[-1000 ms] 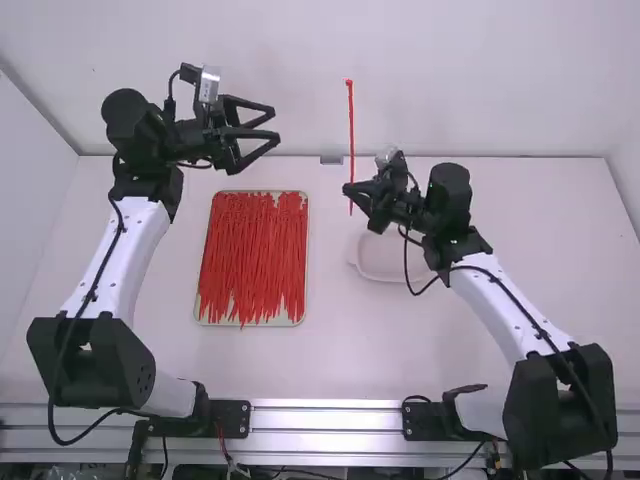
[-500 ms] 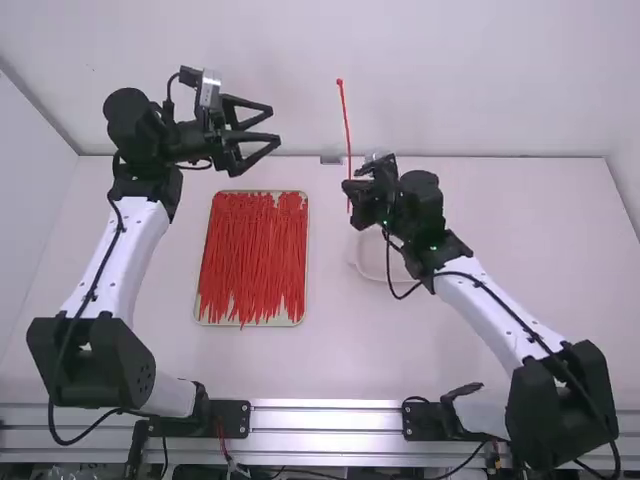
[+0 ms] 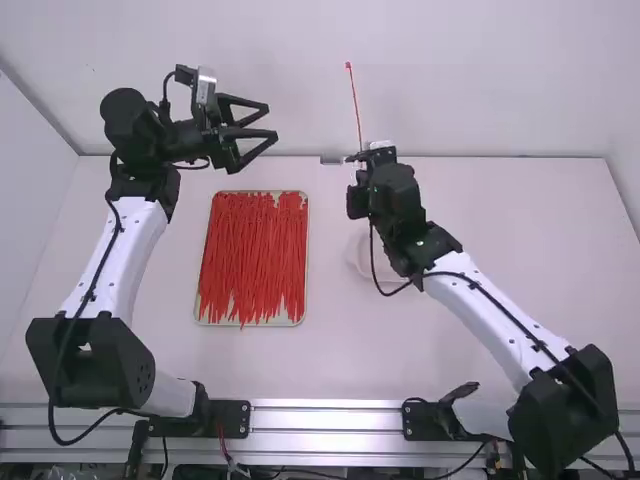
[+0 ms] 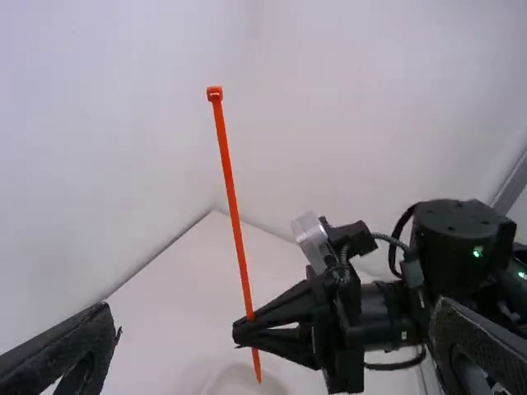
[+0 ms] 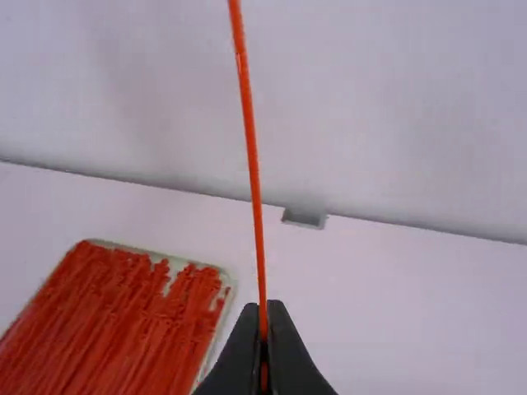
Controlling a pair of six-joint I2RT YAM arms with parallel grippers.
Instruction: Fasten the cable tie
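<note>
Tray (image 3: 306, 312) on tabletop (image 3: 560, 230), left of middle; pile of cable ties (image 3: 255, 255) in it. Bowl (image 3: 360, 263) on tabletop just right of tray, partly under right arm. Right claw (image 3: 353, 188) raised behind bowl, clamped on lower end of single cable tie (image 3: 355, 105), standing near upright. Left claw (image 3: 272, 124) raised beyond tray's far edge, well apart from right claw.
</note>
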